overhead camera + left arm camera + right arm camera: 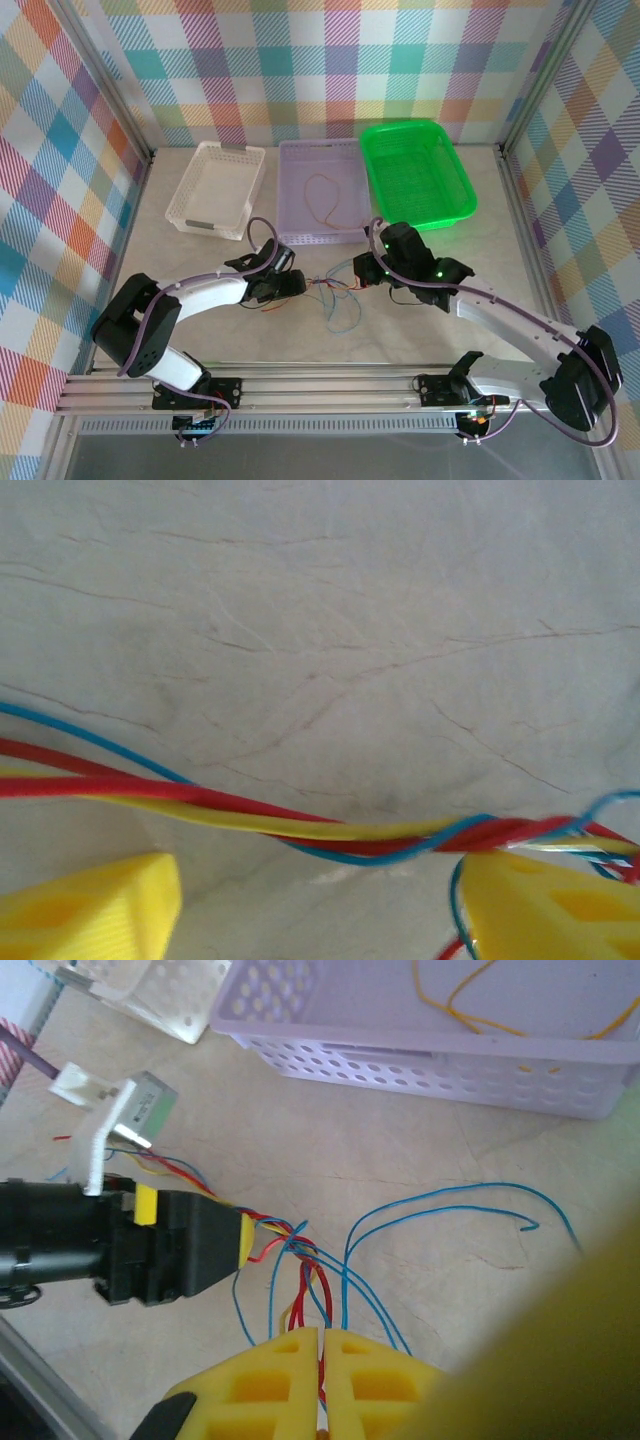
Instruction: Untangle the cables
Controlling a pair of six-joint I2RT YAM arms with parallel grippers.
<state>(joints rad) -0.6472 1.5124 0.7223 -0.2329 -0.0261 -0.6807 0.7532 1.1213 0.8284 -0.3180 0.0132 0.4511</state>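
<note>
A twisted bundle of thin red, yellow and blue cables [330,287] lies on the table between my two grippers. My right gripper [320,1340] is shut on the red strands of the cables [310,1260], its yellow pads pressed together. Loose blue strands [450,1205] arc away to the right. My left gripper [320,880] is open, its yellow fingers [90,910] wide apart, and the cables [330,830] run across the gap and over the right finger. From above, the left gripper [298,284] and right gripper [362,270] face each other closely. One orange cable [322,200] lies in the lilac tray.
Three containers stand along the back: a white basket [215,185], the lilac tray [320,150] and a green basket [415,170]. The lilac tray's perforated wall [420,1060] is just beyond the grippers. An aluminium rail [300,385] runs along the near edge.
</note>
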